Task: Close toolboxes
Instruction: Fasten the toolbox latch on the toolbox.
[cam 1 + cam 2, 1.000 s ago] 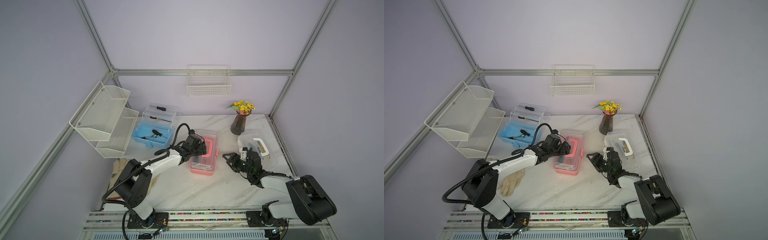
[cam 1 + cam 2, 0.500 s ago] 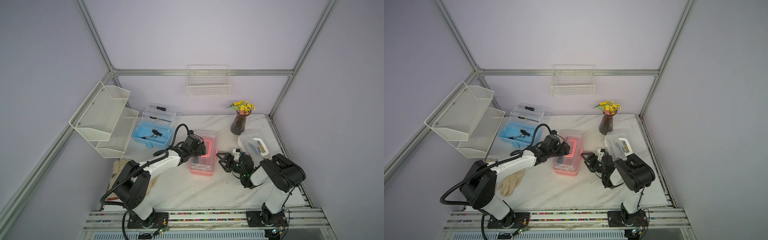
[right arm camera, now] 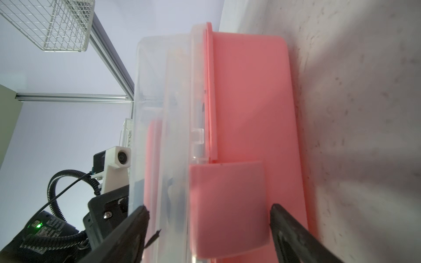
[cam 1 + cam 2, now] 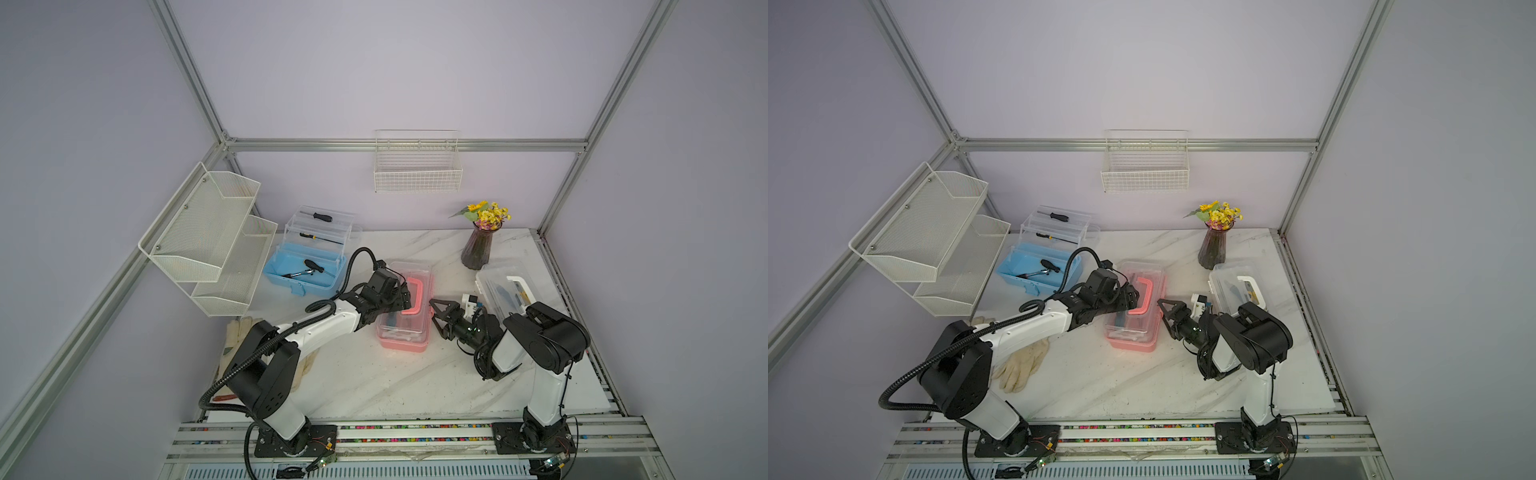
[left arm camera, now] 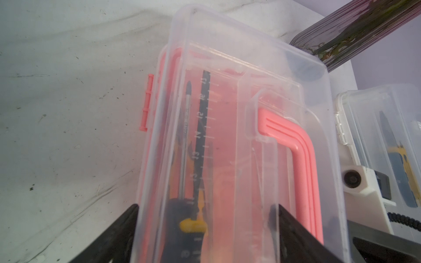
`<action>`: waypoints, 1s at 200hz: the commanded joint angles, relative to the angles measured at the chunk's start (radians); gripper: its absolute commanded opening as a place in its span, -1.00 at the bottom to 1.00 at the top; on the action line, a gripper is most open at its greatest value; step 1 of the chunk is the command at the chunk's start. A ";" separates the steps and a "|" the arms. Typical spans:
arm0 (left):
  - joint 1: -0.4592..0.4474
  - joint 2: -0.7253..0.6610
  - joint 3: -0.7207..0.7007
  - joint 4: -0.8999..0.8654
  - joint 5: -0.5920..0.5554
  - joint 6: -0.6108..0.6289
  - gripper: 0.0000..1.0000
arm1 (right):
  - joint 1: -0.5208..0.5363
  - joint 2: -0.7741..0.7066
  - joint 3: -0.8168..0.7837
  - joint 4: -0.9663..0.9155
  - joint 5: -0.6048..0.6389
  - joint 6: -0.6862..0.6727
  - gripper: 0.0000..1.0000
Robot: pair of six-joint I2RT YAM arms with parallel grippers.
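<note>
The right pincer (image 4: 434, 317) is gaping empty just short of the latch (image 3: 227, 205) of the pink toolbox (image 4: 404, 332), and the left pincer (image 4: 402, 297) is closed on the clear lid (image 5: 227, 75) beneath it, so an off-centre push is less likely to skid the braced box.

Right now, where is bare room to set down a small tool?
Free: the table front, from the pink box to the near edge; also the back strip between blue box and vase. Crowded: between pink box and white box, where the right gripper sits.
</note>
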 commanded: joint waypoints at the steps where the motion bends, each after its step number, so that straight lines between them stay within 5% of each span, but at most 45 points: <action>1: -0.011 0.037 -0.052 -0.230 0.046 -0.059 0.70 | 0.029 -0.003 0.012 0.100 -0.016 0.076 0.69; 94: -0.018 0.023 -0.054 -0.236 0.032 -0.060 0.70 | 0.029 -0.356 0.006 -0.422 0.071 -0.138 0.59; 142: -0.029 0.024 -0.043 -0.236 0.027 -0.062 0.72 | 0.030 -0.324 0.029 -0.410 0.037 -0.140 0.48; 168: -0.036 0.012 -0.038 -0.237 0.034 -0.069 0.99 | 0.029 -0.306 0.034 -0.388 0.027 -0.134 0.43; 200: -0.045 -0.038 -0.030 -0.237 0.017 -0.075 1.00 | 0.029 -0.314 0.037 -0.399 0.026 -0.142 0.31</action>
